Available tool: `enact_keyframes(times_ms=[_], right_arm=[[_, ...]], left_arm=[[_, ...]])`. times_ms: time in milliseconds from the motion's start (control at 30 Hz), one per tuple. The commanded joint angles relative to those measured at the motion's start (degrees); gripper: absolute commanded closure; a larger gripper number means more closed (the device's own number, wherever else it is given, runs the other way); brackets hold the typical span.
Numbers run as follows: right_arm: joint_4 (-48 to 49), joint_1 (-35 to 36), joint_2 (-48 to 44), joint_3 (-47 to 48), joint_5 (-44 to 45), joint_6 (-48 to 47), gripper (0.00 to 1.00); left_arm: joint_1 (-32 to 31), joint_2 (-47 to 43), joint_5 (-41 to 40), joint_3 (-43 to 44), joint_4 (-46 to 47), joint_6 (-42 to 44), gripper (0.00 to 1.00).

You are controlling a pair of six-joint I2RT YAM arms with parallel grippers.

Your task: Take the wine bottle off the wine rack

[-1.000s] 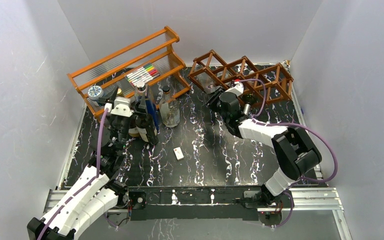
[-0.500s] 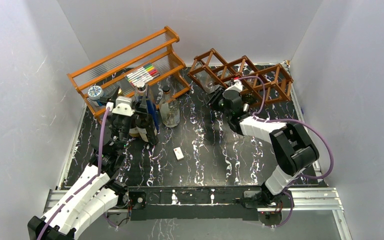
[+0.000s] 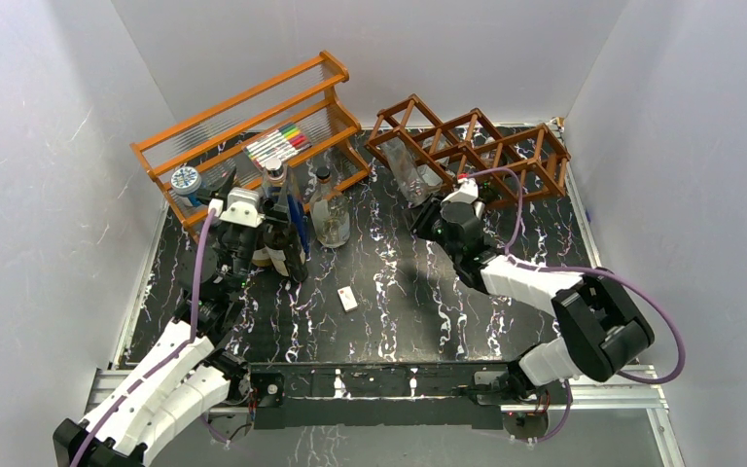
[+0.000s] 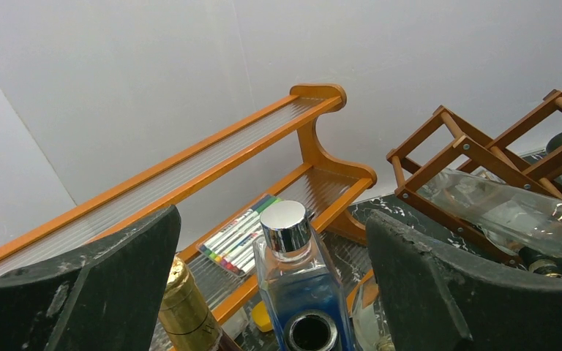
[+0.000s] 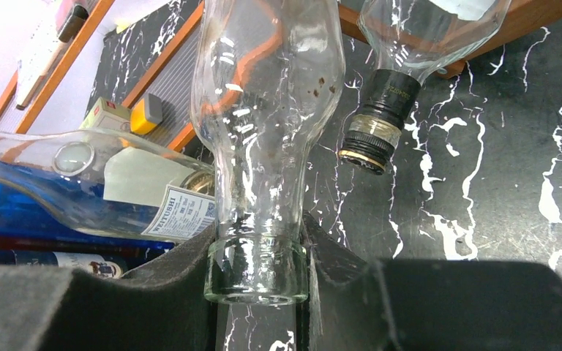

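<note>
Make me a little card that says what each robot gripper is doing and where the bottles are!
Right gripper: shut on the clear bottle, at its neck
Clear bottle: lying down, partly inside the wine rack
Left gripper: open, holding nothing, near the standing bottles
Other bottle in rack: dark-necked bottle, lying beside the clear one
Orange shelf: markers on it
</note>
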Motion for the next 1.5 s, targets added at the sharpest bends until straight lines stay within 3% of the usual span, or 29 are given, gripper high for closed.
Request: enact_keyframes(times_ms=[0, 767, 1133, 1467], right_arm=[[0.5, 0.1, -4.5, -0.2, -0.4, -2.6, 1.00], [-16.0, 0.1, -20.4, -6.5, -3.8, -3.6, 1.00], [-28.1, 0.1, -17.3, -0.6, -8.7, -8.4, 1.00], [-33.2, 0.1, -21.7, -2.0, -10.0, -11.0, 1.00]], left_arm=[[-0.6, 0.0, 1.1, 1.1, 1.9, -0.6, 0.03], [-4.7, 1.8, 2.0, 0.4, 2.3, 1.3, 0.04], [-5.6, 2.0, 2.6, 0.4, 2.0, 1.5, 0.04], [-7.6, 3.7, 13.8, 2.0, -1.3, -0.5, 0.06]])
